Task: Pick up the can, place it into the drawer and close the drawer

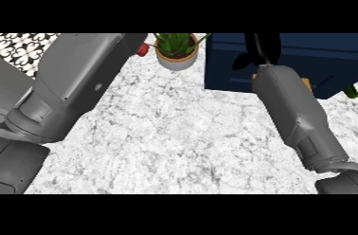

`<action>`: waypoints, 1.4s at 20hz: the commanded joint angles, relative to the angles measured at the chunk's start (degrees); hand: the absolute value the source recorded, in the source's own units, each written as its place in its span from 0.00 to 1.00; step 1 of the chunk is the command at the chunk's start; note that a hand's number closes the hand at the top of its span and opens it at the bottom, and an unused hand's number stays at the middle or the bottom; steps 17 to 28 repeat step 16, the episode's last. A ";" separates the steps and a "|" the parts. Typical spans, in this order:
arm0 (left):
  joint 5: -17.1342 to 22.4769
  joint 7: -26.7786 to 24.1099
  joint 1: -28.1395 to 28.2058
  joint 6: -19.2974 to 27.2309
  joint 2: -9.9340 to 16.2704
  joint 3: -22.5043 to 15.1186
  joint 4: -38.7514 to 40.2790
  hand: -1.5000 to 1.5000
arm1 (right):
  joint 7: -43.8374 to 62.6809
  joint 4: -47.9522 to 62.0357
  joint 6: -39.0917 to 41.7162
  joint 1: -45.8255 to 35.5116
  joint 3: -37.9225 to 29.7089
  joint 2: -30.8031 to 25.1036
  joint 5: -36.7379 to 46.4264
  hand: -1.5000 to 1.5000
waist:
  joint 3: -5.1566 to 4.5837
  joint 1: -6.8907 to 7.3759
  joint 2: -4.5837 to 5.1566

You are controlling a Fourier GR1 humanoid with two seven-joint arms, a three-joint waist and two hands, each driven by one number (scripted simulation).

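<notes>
The can cannot be made out anywhere; a small red shape peeks out at the far edge, just right of the left forearm and beside the potted plant, but too little of it shows to say what it is. The drawer unit is a dark blue box at the far right of the marbled white counter, its front facing the near side; a small tan patch sits at its lower edge, right by the right forearm, and whether the drawer is open or closed cannot be told from this angle.

The right hand reaches over the top of the blue unit, black against dark blue. A thumb-like part points down and left, but the fingers merge with the shadowed surface, so whether they are apart or curled round something cannot be told.

The left forearm fills the left side, running from the near left corner to the far edge, where its hand is cut off by the frame. It hides much of the counter beneath it. A patterned black-and-white tile patch shows at the far left corner. A bit of green shows at the right edge, cut off.
</notes>
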 commanded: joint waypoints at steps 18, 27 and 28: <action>-0.59 6.04 9.88 -1.79 6.17 -1.59 -15.42 0.00 | -10.24 7.05 -0.69 -11.00 -9.49 0.25 -8.30 0.00 | 0.12 1.64 0.41; -0.59 6.04 9.88 -1.79 6.17 -1.59 -15.42 0.00 | -10.24 7.05 -0.69 -11.00 -9.49 0.25 -8.30 0.00 | 0.12 1.64 0.41; -0.59 6.04 9.88 -1.79 6.17 -1.59 -15.42 0.00 | -10.24 7.05 -0.69 -11.00 -9.49 0.25 -8.30 0.00 | 0.12 1.64 0.41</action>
